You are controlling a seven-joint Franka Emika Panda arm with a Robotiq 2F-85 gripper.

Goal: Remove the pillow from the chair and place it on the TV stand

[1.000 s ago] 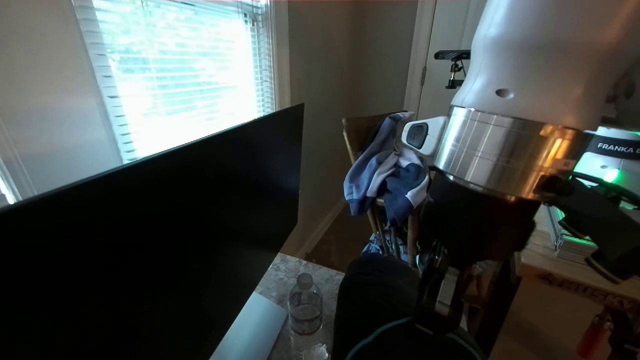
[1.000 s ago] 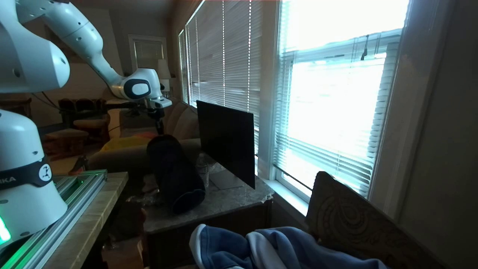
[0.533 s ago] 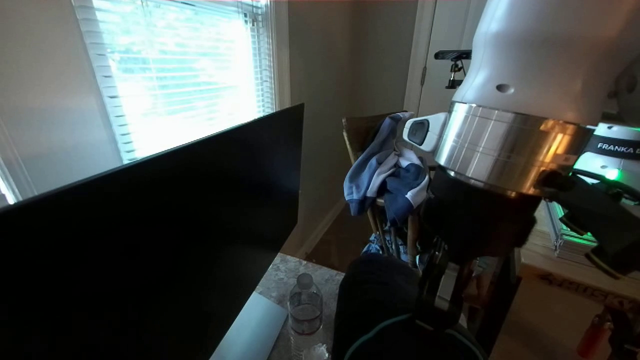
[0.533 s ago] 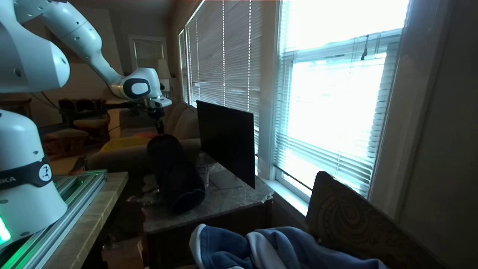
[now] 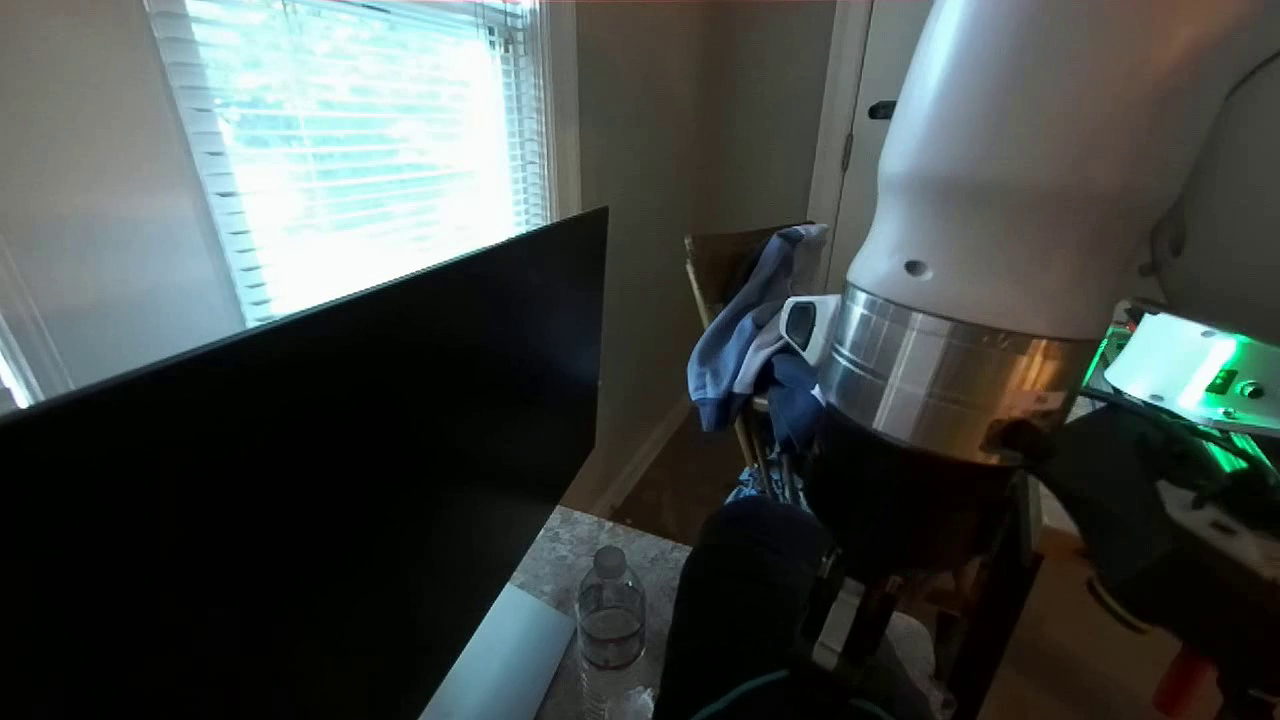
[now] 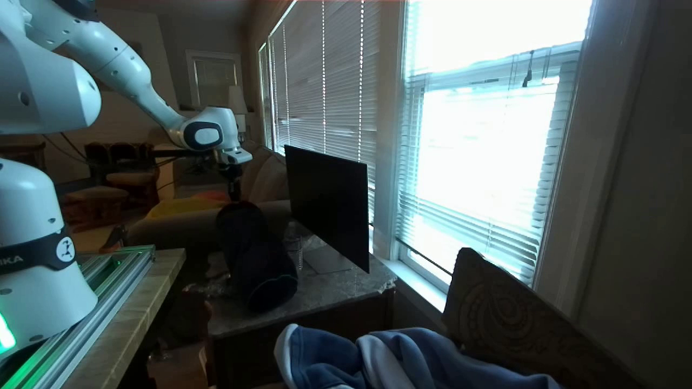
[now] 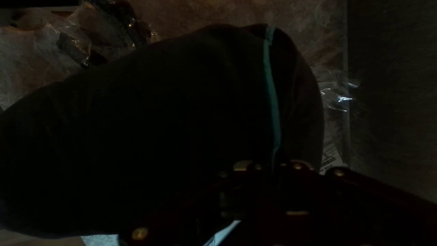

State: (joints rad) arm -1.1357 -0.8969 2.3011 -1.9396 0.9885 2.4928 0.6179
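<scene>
The pillow is a thick, dark roll with teal piping; it shows in both exterior views (image 5: 745,600) (image 6: 254,254) and fills much of the wrist view (image 7: 153,112). It lies on the TV stand's marbled top (image 5: 650,560) (image 6: 346,283), beside the bottle. My gripper (image 5: 845,640) (image 6: 234,193) points down at one end of the pillow. In the wrist view its fingertips (image 7: 271,168) are close together on the fabric where the piping passes between them; it appears shut on the pillow. That view is very dark. The chair (image 5: 712,265) (image 6: 503,308) bears a blue and white cloth (image 5: 740,340) (image 6: 389,356).
A large black TV screen (image 5: 330,480) (image 6: 330,205) stands on the stand. A water bottle (image 5: 611,615) and a flat pale panel (image 5: 510,650) lie between screen and pillow. Crumpled clear plastic (image 7: 78,41) lies by the pillow. The robot's table (image 6: 146,302) is alongside.
The gripper and wrist have moved down in both exterior views, mostly in the last half second. The pillow's gripped end has sunk with them and shifted slightly.
</scene>
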